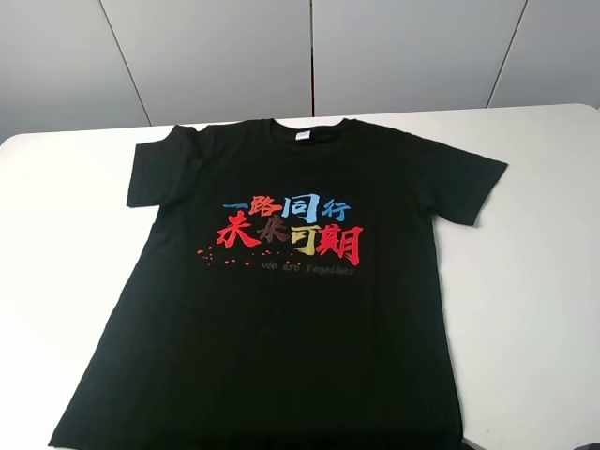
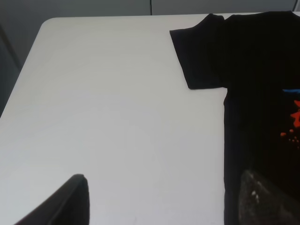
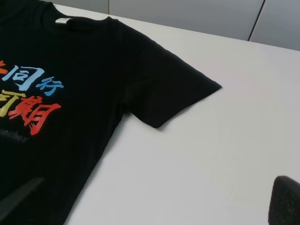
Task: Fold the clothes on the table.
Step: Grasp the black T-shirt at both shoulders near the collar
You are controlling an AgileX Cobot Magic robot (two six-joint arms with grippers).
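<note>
Black T-shirt spread flat, front up, on white table, collar toward the far edge, hem running out of the bottom of the high view. Fabric matte, soft knit look, almost free of wrinkles; short sleeves splayed to both sides, crew neck with small white label inside. Chest print: blocky red, blue and yellow Chinese characters, red specks to one side, faint grey line of text beneath. Tabletop smooth, slightly glossy, corners rounded; grey wall panels behind. Left gripper near the shirt's side seam below a sleeve, jaws wide apart: one dark finger over bare table, the other finger, with a rough speckled pad, over cloth. Right gripper likewise spread wide, holding nothing: one finger over the shirt body, the other finger over table
</note>
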